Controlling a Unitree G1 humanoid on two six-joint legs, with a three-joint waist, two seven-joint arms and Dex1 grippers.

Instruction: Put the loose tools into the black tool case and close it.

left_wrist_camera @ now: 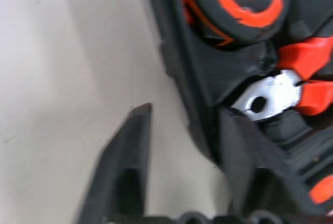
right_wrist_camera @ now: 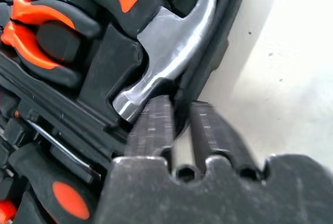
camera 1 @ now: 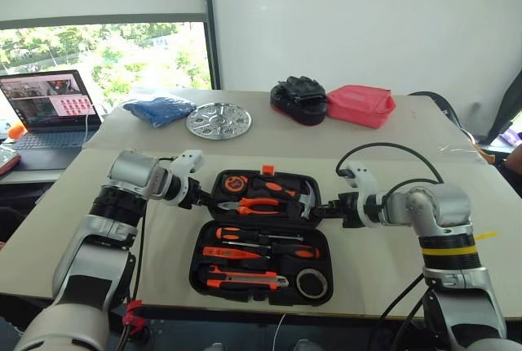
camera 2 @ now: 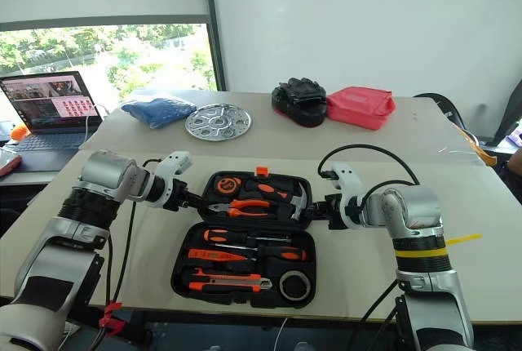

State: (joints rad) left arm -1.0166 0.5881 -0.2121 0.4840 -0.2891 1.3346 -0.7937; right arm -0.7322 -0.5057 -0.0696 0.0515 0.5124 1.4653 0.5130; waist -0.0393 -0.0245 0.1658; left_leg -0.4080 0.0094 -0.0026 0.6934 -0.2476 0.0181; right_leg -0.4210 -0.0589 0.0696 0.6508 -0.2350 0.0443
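Tools seated; both pincers on the lid rim.
Black moulded-plastic tool case (camera 1: 263,237) lies open mid-desk (camera 1: 163,237). Left pincer (camera 1: 207,199) at 9 o'clock straddles the wall, part-spread; right pincer (camera 1: 324,211) at 3 o'clock pinches it. Swing the lid evenly.

both arms reach in from either side, forearms angled inward and wrists tipped down. the left gripper (camera 1: 205,199) sits at the left edge of the open black moulded-plastic tool case (camera 1: 214,222), one black finger (left_wrist_camera: 127,166) outside the wall and the other inside, a gap between them. the right gripper (camera 1: 325,209) sits at the case's right edge, its two fingers (right_wrist_camera: 153,125) pinched nearly together on the rim.
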